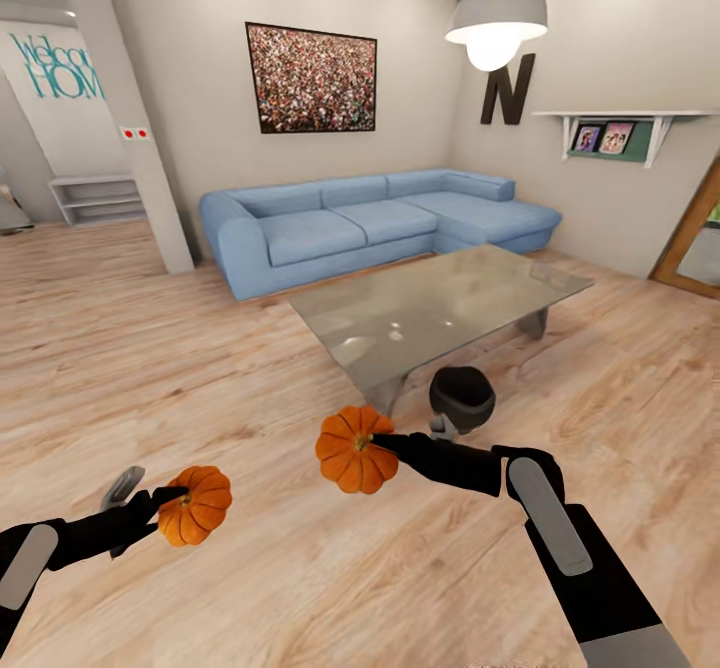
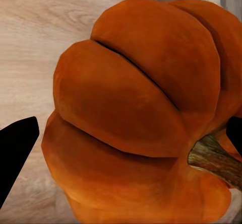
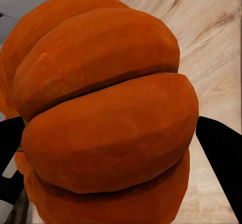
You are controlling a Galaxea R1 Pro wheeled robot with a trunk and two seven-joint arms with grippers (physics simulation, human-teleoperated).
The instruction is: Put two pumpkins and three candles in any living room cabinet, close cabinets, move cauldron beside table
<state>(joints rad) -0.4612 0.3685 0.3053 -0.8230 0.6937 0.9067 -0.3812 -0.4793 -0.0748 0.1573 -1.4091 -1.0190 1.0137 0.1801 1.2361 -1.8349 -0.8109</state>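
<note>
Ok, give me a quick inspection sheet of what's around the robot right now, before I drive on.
Surface: light wood floor, bare around the arms.
Job's things: one pumpkin in the left end effector; second pumpkin in the right end effector; grey glossy table ahead; dark cauldron on the floor at the table's near edge.
Clutter: nothing seen.
End effectors: both closed on their pumpkins, held above the floor.
Cables: nothing seen.
Surroundings: blue sofa behind the table, framed picture, hanging lamp, wall shelf.
</note>
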